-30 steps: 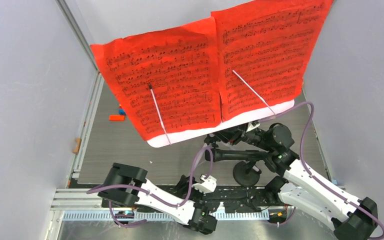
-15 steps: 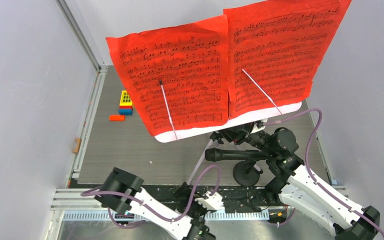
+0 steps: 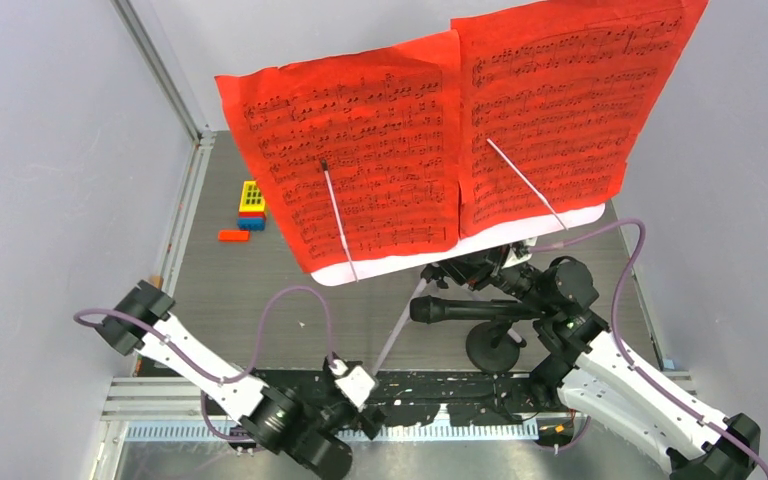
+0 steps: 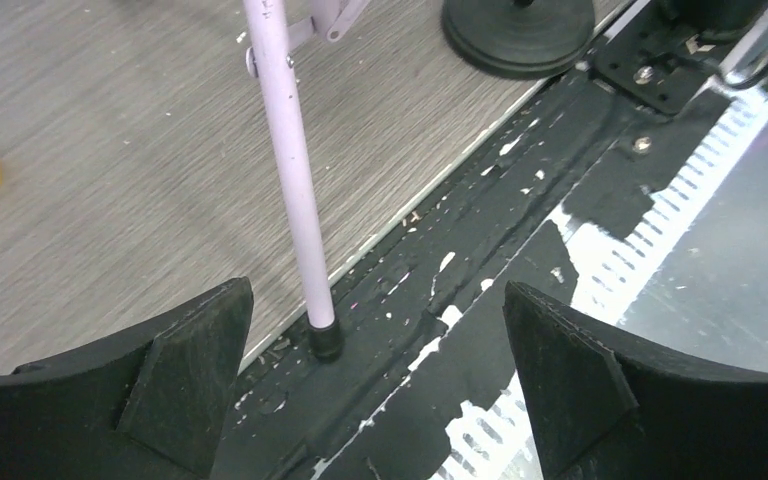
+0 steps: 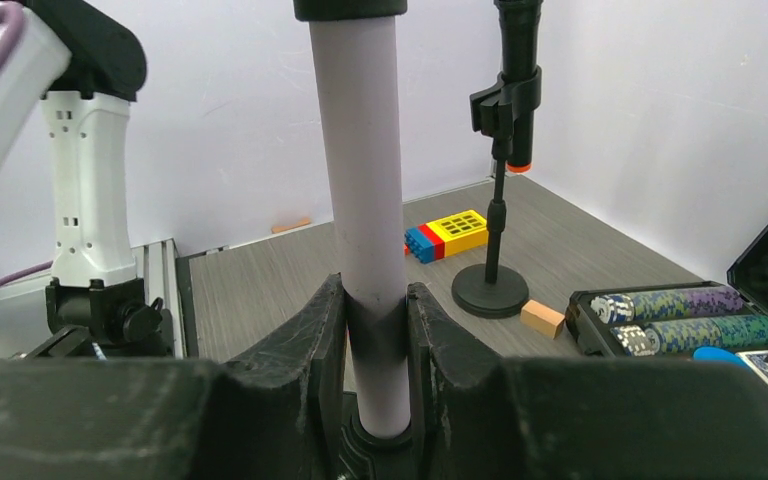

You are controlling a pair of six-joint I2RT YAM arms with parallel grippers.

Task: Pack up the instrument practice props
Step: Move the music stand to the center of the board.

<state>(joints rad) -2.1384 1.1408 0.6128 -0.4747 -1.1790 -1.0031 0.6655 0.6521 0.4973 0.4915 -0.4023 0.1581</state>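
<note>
step: rack take-down, judged to be at its start; nothing looks packed yet.
rack (image 3: pixel 572 213): stood upright on the table (image 3: pixel 250 290), right of centre, close to the arm bases; plainly visible in the top view.
pages (image 3: pixel 360 150): two red sheets are spread across the rack front and pinned by thin wire arms.
right gripper (image 5: pixel 375 330): clamped narrow on the rack's pale pole (image 5: pixel 360 150), low down.
left gripper (image 4: pixel 375 390): spread wide, nothing held.
leg (image 4: pixel 290 170): seen between the left fingers, touched by neither; its foot is planted on the black strip (image 4: pixel 480 250) at the near table edge.
near mic (image 3: pixel 450 310): on its round base, just beside the right gripper.
far mic (image 5: pixel 516 80): upright on its pole, near the blocks (image 5: pixel 447 235) and the chip case (image 5: pixel 660 315).
next: probably the leg is to be pinched low by the left gripper and folded in while the pole is steadied; the fingers must be centred on the leg before closing.
risk: the rack looks top-heavy, so tipping is likely if the pole is released.
</note>
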